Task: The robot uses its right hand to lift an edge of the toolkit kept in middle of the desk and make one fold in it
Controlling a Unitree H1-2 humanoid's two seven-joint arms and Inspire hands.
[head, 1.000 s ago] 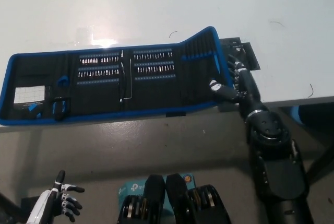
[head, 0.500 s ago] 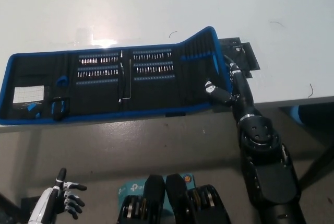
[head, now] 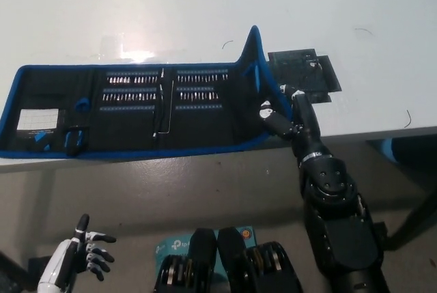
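The white tabletop (head: 205, 6) is carrying the black, blue-edged toolkit (head: 136, 112), which is lying unrolled across its middle near the front edge, its right end panel standing nearly upright. The black right robot hand (head: 280, 117) is reaching in at that raised end and grasping the panel's lower corner. Just right of the raised panel, a dark flat mat (head: 304, 74) is lying on the tabletop. The white left robot hand (head: 78, 259) is hanging released, fingers spread, below the tabletop at lower left.

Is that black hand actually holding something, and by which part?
Yes: the right hand holds the toolkit by its raised right end flap.
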